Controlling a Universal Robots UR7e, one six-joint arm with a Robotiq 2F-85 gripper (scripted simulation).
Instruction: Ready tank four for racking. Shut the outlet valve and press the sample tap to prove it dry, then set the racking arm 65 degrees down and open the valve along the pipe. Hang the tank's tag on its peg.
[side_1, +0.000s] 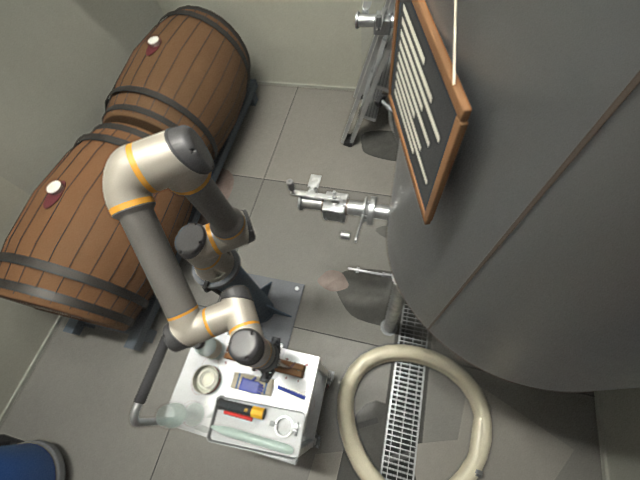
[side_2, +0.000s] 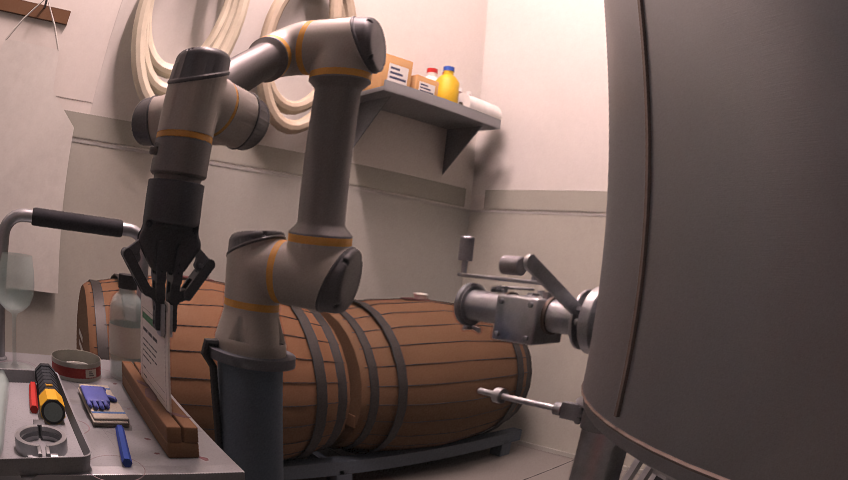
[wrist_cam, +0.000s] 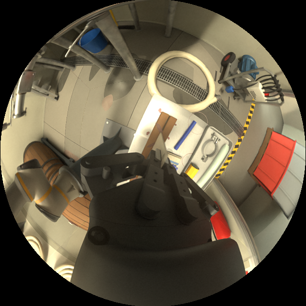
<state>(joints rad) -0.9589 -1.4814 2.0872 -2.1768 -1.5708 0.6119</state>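
The tank's tag (side_2: 156, 351) is a white card standing upright in a slotted wooden block (side_2: 159, 409) on the cart. Its top edge is clamped in my closed gripper (side_2: 165, 315), which points straight down over the block. In the wrist camera the tag (wrist_cam: 162, 148) shows as a thin pale sliver between the fingertips. The outlet valve assembly (side_2: 520, 309) sticks out from the grey tank (side_2: 726, 238) to the right, its handle (side_2: 544, 275) angled up. Below it a thin rod (side_2: 523, 401) juts from the tank. From above, the valve (side_1: 336, 204) lies well beyond the cart.
The cart top (side_1: 248, 403) under my gripper carries a tray with a torch (side_2: 46, 392) and a clamp ring (side_2: 38, 440), and beside it a blue glove (side_2: 98, 397) and a blue pen (side_2: 122, 445). Barrels (side_2: 357, 369) lie behind my arm. A hose coil (side_1: 413, 413) and floor drain (side_1: 406, 403) lie beside the cart.
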